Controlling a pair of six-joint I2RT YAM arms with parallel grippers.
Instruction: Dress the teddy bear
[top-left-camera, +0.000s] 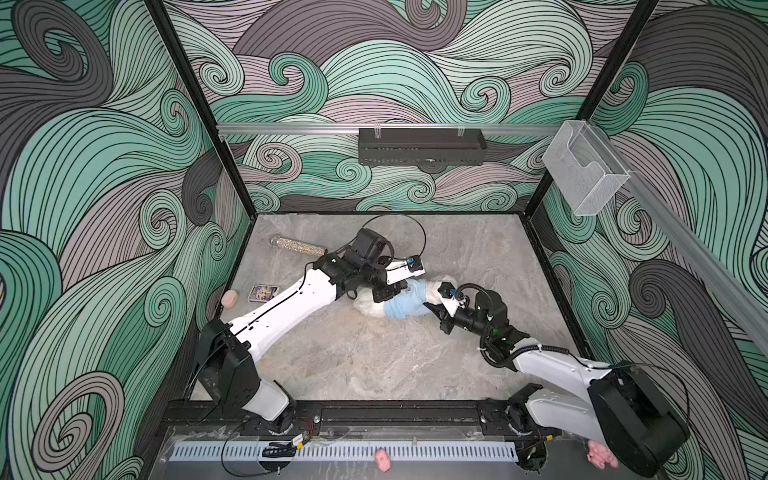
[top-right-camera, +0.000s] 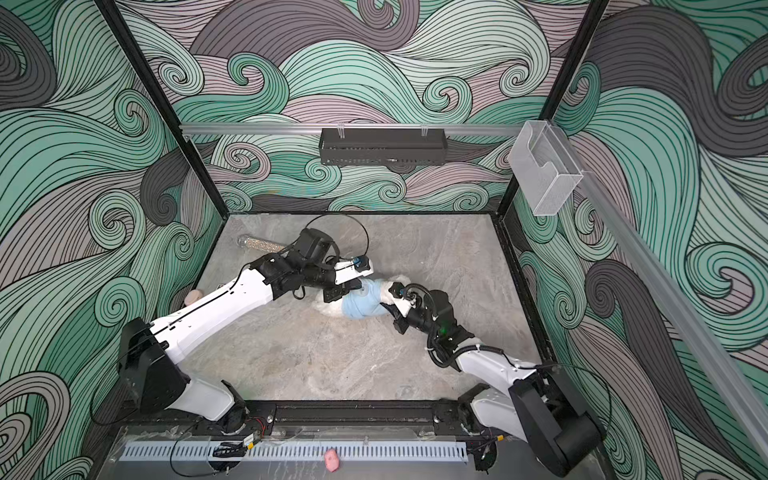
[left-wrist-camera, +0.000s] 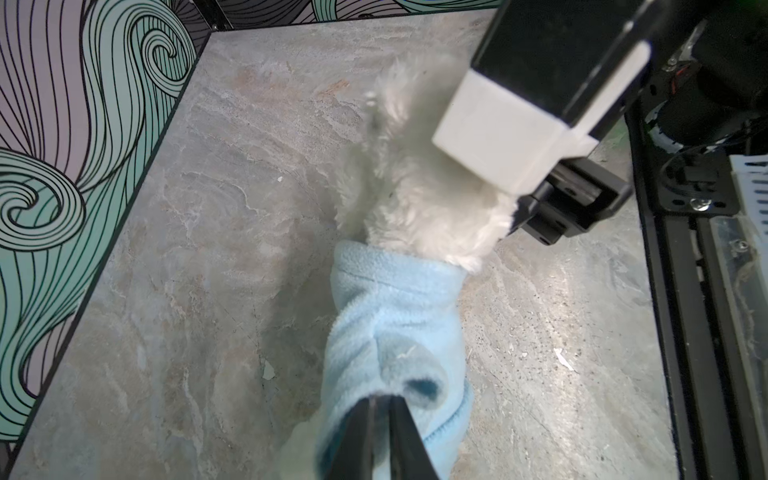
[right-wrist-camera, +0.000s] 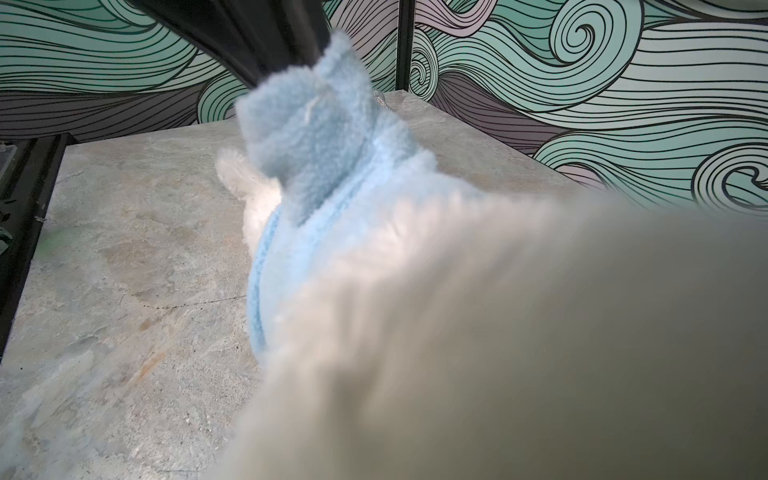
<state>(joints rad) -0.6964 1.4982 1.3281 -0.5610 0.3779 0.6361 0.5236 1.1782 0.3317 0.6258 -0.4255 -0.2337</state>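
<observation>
left hand (left-wrist-camera: 382, 402) raised, pinching teddy bear's (left-wrist-camera: 428, 199) sweater (left-wrist-camera: 395, 299)

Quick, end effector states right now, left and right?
Left end effector: closed, pinching the blue garment.
Right end effector: closed, apparently gripping the teddy bear by its white fur.

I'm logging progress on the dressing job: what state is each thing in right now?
teddy bear, held up above the table, partly dressed, white fur sticking out of the garment.
blue fleece garment, bunched around the bear's body, one fold pinched up.
left gripper, shut on the blue fleece garment.
right gripper, shut on the teddy bear's fur.
glitter tube, lying on its side.
</observation>
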